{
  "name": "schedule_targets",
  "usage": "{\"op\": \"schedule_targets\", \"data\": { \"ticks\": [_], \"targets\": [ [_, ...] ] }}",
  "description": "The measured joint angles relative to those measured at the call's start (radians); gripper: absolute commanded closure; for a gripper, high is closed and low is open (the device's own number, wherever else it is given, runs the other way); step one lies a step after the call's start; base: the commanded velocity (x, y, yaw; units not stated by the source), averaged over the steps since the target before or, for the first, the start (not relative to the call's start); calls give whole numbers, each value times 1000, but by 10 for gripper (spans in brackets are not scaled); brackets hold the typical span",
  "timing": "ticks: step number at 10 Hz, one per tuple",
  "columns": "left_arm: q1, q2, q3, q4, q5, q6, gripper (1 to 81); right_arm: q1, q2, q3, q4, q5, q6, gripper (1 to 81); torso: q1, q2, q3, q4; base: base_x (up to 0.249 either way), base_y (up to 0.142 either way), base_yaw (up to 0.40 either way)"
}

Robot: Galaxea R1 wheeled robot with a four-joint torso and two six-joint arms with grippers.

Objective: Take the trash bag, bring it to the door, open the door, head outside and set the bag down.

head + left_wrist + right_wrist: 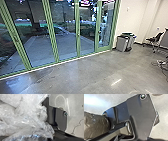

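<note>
A: Where's the trash bag?

B: Left wrist view, close up. Trash bag [25,110] is crumpled, see-through plastic, folds catching light. Edges cut off, so full shape unknown; contents can't be made out. It hides part of the robot's dark plate [60,117].

A: Left jaws?

B: Can't tell whether clenched on the plastic or released.

A: Right side?

B: Right wrist view has a rounded, wrinkled brownish bulge [95,126], also cut off. Looks like plastic film. Can't tell if it's the same bag. Right jaws: can't tell either.

A: And the door?

B: Head view. Green-framed glass doors [78,45] in a row, running out of view on the left. They look closed. Paving [40,47] beyond, planting beside it in murk.

A: Anyone out there?

B: Pale upright figure [103,28] behind the far-right glass, likely a person; reflections muddle it.

A: Rest of the room?

B: Grey bins [122,44] near the pale wall [132,20], items on top unclear. Black chair [156,38] past them, partly hidden. Cables [162,62] on the glossy floor [100,72], cut off at right.
</note>
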Motion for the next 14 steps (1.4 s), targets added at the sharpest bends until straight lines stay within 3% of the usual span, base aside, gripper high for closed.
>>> {"op": "schedule_targets", "data": {
  "ticks": [14],
  "targets": [
    [0,0,0,0,0,0,811,0,1,0,-2,0,0,10,0,0,0,0,134,-68,0]
  ]
}}
